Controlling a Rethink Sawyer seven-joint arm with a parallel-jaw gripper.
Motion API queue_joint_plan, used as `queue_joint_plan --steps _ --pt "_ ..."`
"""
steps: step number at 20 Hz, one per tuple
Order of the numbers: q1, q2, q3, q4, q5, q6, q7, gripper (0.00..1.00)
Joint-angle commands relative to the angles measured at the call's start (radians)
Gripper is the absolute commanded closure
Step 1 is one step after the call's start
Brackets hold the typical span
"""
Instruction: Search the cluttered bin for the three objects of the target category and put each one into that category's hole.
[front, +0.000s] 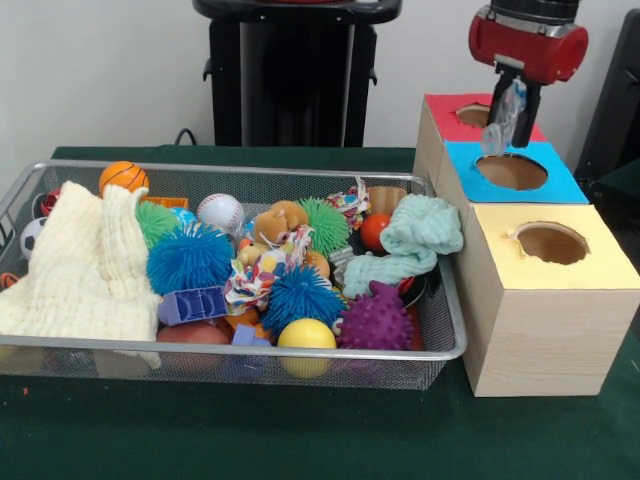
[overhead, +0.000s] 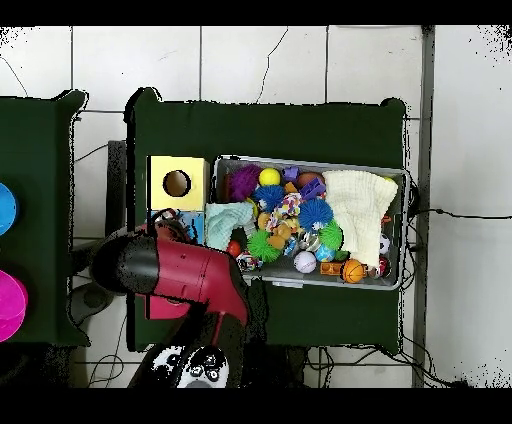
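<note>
Dark green cloth (front: 300, 440) covered the table, white wall behind. Nearest the front camera sat the wire-mesh bin (front: 250, 352), crammed: yellow ball (front: 306, 334), purple spiky ball (front: 377, 320), blue spiky balls (front: 190, 258), cream muslin cloth (front: 80, 270) heaped at one end, mint cloth (front: 410, 240) draped over the rim at the other, baseball (front: 220, 211) and small basketball (front: 123, 177) toward the back.

Beside the bin stood the pale wooden box: yellow-topped hole (front: 552, 243) nearest, then the blue-topped hole (front: 512, 171), then the red-topped hole (front: 472, 115) farthest.

Above the blue top hung the gripper (front: 508, 118), clamped on a clear plastic bottle (front: 503, 118), which dangled just over the far edge of the blue hole, not yet inside.

Judged the bottle light, thin-walled and easily crushed, slick too; best pinched across the stiffer neck or shoulder rather than the soft belly, with gentle force. Looked ready to fall straight once centred over the cutout.

Could not make out any further bottles in the bin; clear plastic likely buried under cloths and balls. Fingers hard to separate from the bottle's glare. Overhead, red arm (overhead: 185, 275) hid gripper, bottle and most of the blue and red tops; only the yellow top (overhead: 178, 184) showed whole
</note>
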Motion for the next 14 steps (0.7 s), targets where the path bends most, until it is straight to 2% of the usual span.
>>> queue_joint_plan --steps 1,5,14 --pt "0.008 0.064 0.119 0.037 0.065 -0.080 0.205 1.00" --pt "0.044 0.097 0.091 0.038 0.078 -0.078 0.239 1.00" --pt "0.088 0.143 0.042 0.046 0.085 -0.064 0.245 1.00"
